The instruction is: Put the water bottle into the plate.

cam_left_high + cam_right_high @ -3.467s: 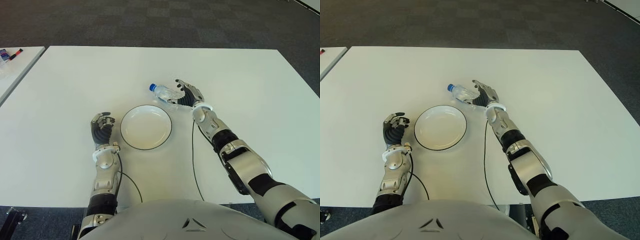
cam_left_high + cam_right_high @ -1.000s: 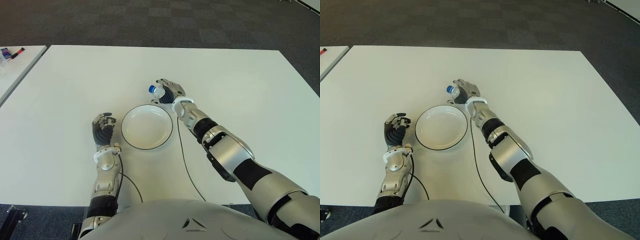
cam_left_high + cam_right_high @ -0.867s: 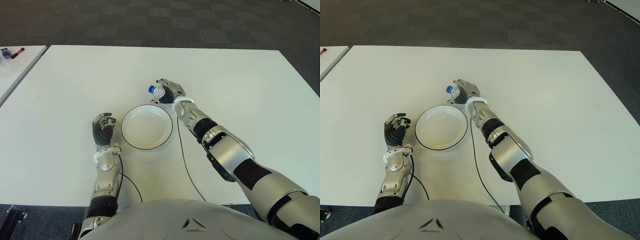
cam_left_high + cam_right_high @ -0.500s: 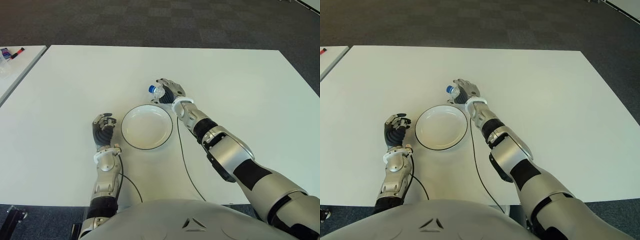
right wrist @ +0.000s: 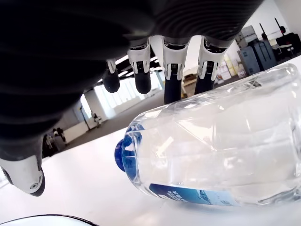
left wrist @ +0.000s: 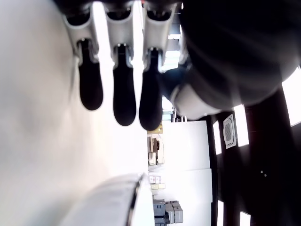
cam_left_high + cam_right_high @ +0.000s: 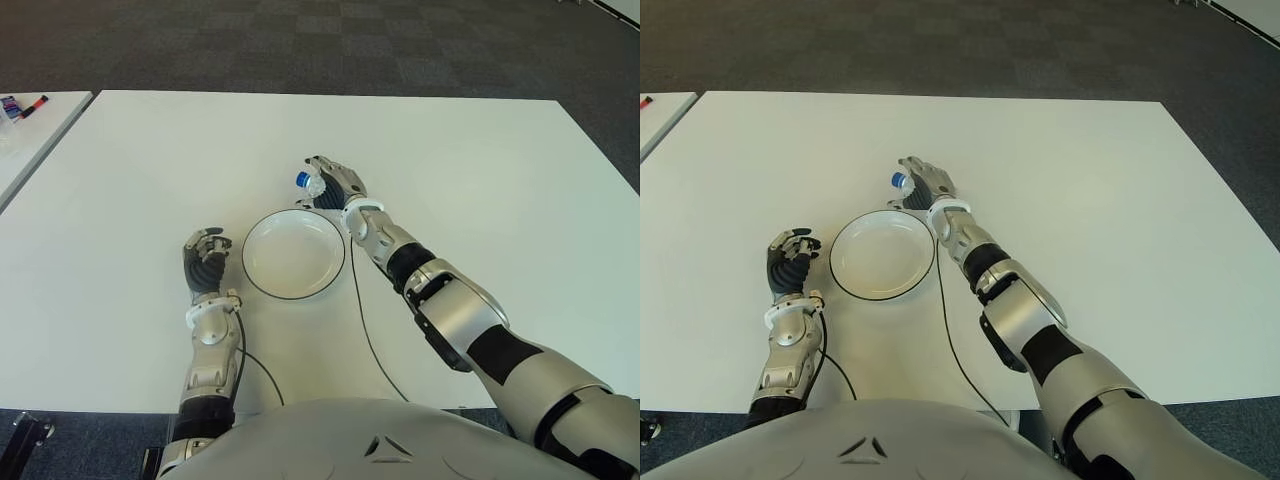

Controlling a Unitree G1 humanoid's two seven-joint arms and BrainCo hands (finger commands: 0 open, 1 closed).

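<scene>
The bottle (image 5: 211, 150) is mostly hidden in the eye views: only its blue cap (image 7: 302, 179) and a bit of clear neck show past the right hand (image 7: 335, 184), which covers the body. The right wrist view shows it plainly: clear ribbed plastic, a blue-printed label low on its side, lying on its side. Only two of the four dark fingers (image 5: 172, 80) reach it and the thumb tip hangs apart near the cap end, so the hand is spread open around the bottle, though how firmly the fingers press cannot be made out. The bottle lies near the middle of the table (image 7: 480, 180), just beyond the plate's (image 7: 262, 278) far edge, outside it.

The plate is round, white and shallow with a thin dark rim, its bowl bare. Only a sliver of that rim shows in the right wrist view.

The left hand (image 7: 205, 262) shows beside the plate on its left side, dark ridged fingers (image 6: 124, 96) curled and holding nothing. A thin black cable (image 7: 362, 320) runs along each forearm toward the table's near edge. At the far left, a second table (image 7: 30, 135) is cut off by the frame.
</scene>
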